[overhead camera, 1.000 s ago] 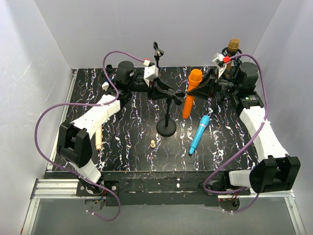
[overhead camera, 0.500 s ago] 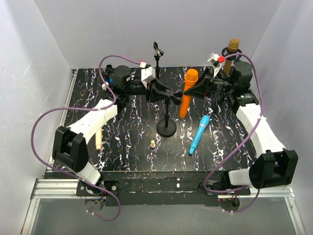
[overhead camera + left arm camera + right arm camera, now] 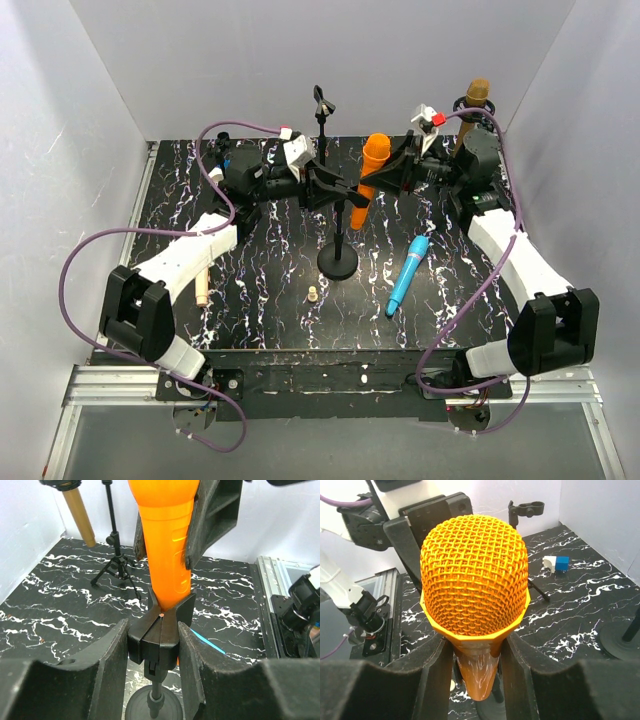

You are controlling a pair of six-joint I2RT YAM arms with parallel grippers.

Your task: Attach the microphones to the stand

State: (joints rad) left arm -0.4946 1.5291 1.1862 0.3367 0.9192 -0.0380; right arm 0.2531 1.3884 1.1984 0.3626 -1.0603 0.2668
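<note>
High above the middle of the table, the right gripper (image 3: 476, 650) clamps the orange microphone (image 3: 165, 555), tail slanting down onto the stand clip (image 3: 161, 630) pinched by the left gripper (image 3: 153, 655).

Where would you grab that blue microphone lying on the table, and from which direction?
Mid-body of the light blue microphone, coming straight down from above, fingers across its slim barrel: it lies flat on the table, apart from the other things.
</note>
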